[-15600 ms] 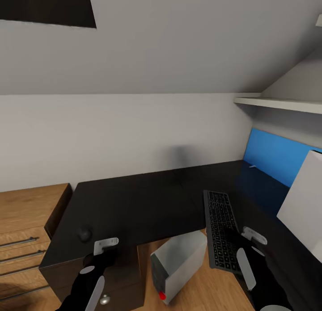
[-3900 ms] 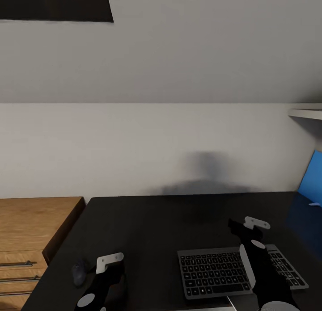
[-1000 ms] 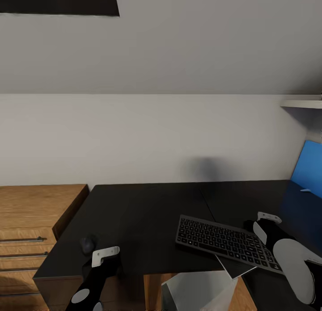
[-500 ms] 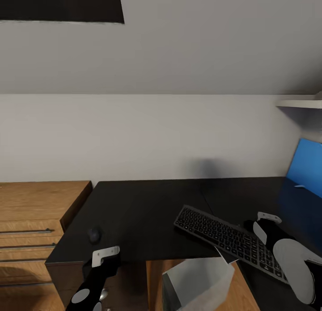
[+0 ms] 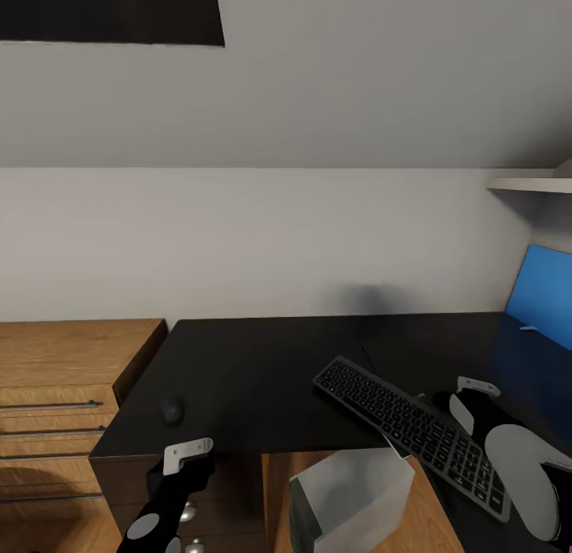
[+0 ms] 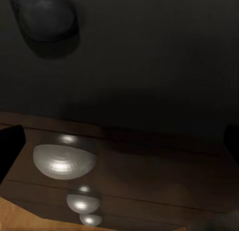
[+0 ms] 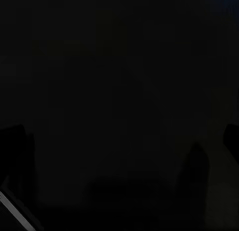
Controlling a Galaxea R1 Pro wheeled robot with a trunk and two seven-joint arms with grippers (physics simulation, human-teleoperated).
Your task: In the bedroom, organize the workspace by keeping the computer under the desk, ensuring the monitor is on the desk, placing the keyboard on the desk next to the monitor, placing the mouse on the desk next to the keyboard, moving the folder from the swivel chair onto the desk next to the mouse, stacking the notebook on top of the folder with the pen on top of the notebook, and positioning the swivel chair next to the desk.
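- Head view: the keyboard is lying slantwise on the desk, its middle crossing the desk's inner corner, just beside the right claw. The step in hand seems to be setting the keyboard in place; doing it well would mean sliding it fully onto the top and squaring it, not leaving it overhanging the computer, which is sitting tilted under the desk just below it. The right claw is hanging close over the keyboard's far side; whether it is touching it, and how far its fingers are parted, cannot be told here. The left claw is hovering at the desk's front edge, with the mouse just beyond it on the top. The wooden chest is standing off to its outer side.
- Left wrist view: the mouse is sitting ahead of the claw on the dark top, and the drawer knobs are showing below the edge. The finger tips are showing at both margins, wide apart, holding nothing.
- Right wrist view: the picture is nearly black; dark finger shapes are sitting at the sides and a pale edge near one corner. The claw's state cannot be told.
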